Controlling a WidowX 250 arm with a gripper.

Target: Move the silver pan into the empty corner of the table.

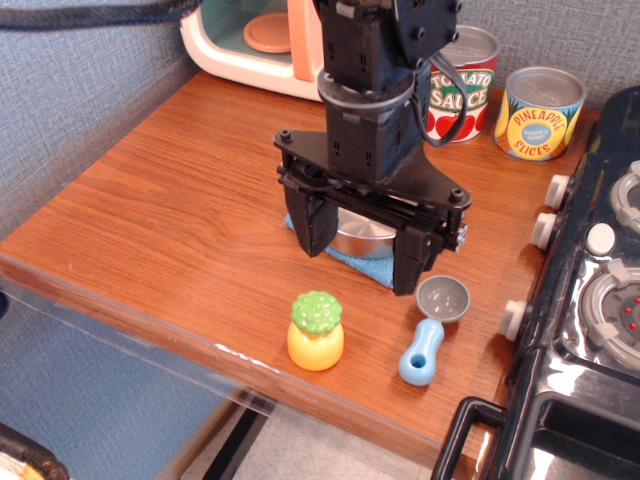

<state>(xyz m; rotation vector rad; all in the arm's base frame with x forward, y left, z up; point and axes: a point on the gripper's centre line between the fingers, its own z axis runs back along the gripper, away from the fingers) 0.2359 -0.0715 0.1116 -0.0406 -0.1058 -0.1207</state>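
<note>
Two labelled tin cans at the back of the tabletop

The red-and-white can (pixel 462 88), partly hidden behind the black arm, shows "TOMATO SAUCE" in light letters, the first word cut off at its left. The yellow can (pixel 539 113) beside it reads "PINEAPPLE SLICES" around a blue oval. No other text is legible.

A play-kitchen mock-up: toy stove (pixel 590 300) at 3 o'clock, toy microwave (pixel 262 40) at 12, cans (pixel 540 112) on a wood table (pixel 150 220).
</note>
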